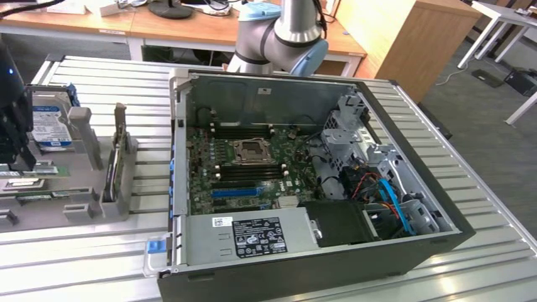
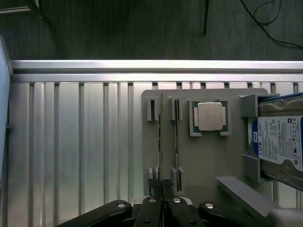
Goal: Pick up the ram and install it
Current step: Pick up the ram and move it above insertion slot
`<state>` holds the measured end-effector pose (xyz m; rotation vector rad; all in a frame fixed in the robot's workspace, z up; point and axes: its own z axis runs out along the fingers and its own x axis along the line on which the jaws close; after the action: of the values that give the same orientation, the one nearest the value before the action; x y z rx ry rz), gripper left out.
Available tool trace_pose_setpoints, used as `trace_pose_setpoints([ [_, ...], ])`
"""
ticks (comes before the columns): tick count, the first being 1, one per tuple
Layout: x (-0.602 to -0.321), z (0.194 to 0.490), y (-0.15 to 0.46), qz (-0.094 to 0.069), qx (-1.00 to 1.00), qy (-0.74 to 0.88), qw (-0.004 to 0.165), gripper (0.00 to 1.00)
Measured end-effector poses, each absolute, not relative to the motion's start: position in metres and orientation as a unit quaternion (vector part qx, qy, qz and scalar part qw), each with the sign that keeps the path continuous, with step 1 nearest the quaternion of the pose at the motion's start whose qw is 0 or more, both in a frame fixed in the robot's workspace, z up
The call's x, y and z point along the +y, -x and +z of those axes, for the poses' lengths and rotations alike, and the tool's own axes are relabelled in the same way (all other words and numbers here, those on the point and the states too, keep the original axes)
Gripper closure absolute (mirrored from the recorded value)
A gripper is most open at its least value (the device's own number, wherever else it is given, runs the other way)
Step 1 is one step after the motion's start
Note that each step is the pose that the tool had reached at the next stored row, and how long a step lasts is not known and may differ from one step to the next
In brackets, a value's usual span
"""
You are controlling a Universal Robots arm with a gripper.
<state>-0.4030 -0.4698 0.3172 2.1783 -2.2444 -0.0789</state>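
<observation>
Jaws closed on the ram [image 2: 161,137], lifted out of the grey holder [image 2: 208,156]; off-centre contact could tip it.

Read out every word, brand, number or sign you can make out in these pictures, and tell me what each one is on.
"WD": blue-and-white label on the silver hard drive, wrist view.
"1.0TB": same label, beside it.
That label's fine print: too small to read.
Black label and small white sticker on the grey metal power supply box: too small to read.
Square silver processor chip: no readable marking.
</observation>
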Motion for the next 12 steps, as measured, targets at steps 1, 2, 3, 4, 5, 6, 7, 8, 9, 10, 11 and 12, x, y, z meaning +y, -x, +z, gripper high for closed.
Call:
trace_pose_setpoints([
  [1,-0.470,0.322,0.403,-0.025,-0.718,-0.696,0.006,0.89],
  [2,-0.470,0.326,0.403,-0.025,-0.718,-0.696,0.006,0.89],
  [3,-0.470,0.331,0.403,-0.025,-0.718,-0.696,0.006,0.89],
  [4,-0.470,0.335,0.403,-0.025,-0.718,-0.695,0.006,0.89],
  [5,-0.470,0.340,0.403,-0.025,-0.718,-0.695,0.006,0.89],
  [6,-0.469,0.344,0.403,-0.025,-0.719,-0.695,0.006,0.89],
  [7,-0.469,0.349,0.402,-0.025,-0.719,-0.695,0.006,0.89],
  [8,-0.469,0.354,0.402,-0.025,-0.719,-0.694,0.006,0.89],
  [9,-0.469,0.358,0.402,-0.025,-0.719,-0.694,0.006,0.89],
  [10,-0.469,0.362,0.402,-0.025,-0.719,-0.694,0.006,0.89],
  [11,-0.469,0.367,0.402,-0.025,-0.720,-0.694,0.006,0.89],
  [12,-0.469,0.371,0.402,-0.025,-0.720,-0.694,0.006,0.89],
])
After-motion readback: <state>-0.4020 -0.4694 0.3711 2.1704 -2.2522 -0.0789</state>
